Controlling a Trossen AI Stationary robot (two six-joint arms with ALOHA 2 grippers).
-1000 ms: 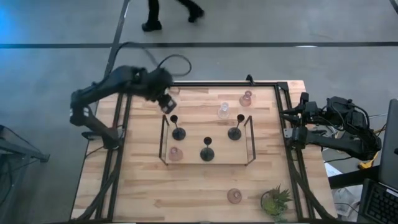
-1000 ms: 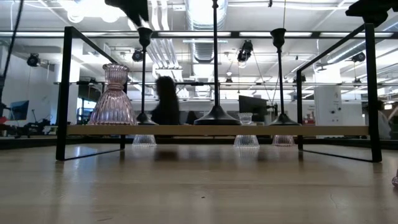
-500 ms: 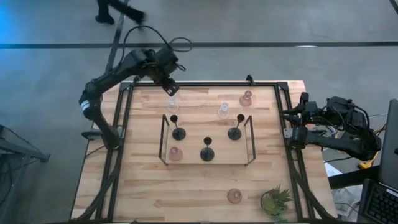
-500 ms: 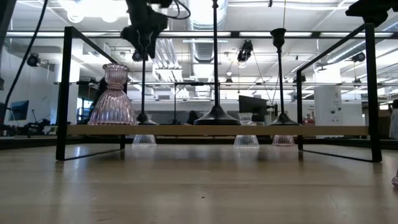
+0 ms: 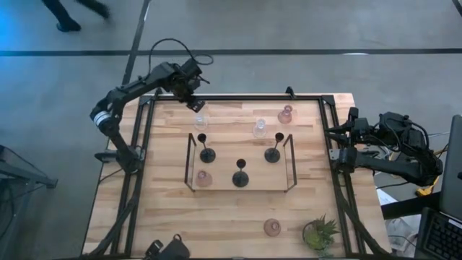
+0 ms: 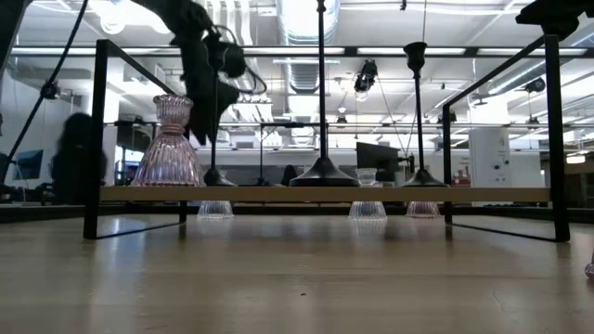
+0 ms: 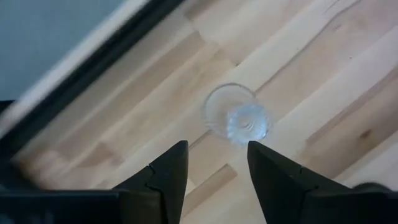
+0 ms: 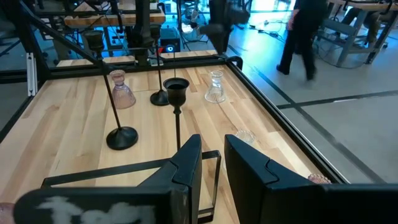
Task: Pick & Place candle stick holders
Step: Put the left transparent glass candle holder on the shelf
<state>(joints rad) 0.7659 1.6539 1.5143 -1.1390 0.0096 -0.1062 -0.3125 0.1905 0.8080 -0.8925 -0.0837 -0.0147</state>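
The clear holder (image 5: 201,120) stands on the worktop (image 5: 216,217) by the far-left corner, outside the rack (image 5: 242,189). My left hand (image 5: 193,103), fingers apart and empty, has come down and drawn back toward the edge. My right hand (image 5: 352,137) waits unmoved at the right edge, fingers slightly parted, empty. No writing is legible.

A light wooden counter (image 5: 238,217) edged by a black metal frame (image 5: 323,101) carries a black wire rack (image 5: 291,162) at its middle and a small green potted plant (image 5: 318,233) at one near corner, while a person (image 8: 303,34) walks the grey floor (image 5: 289,29) beyond.
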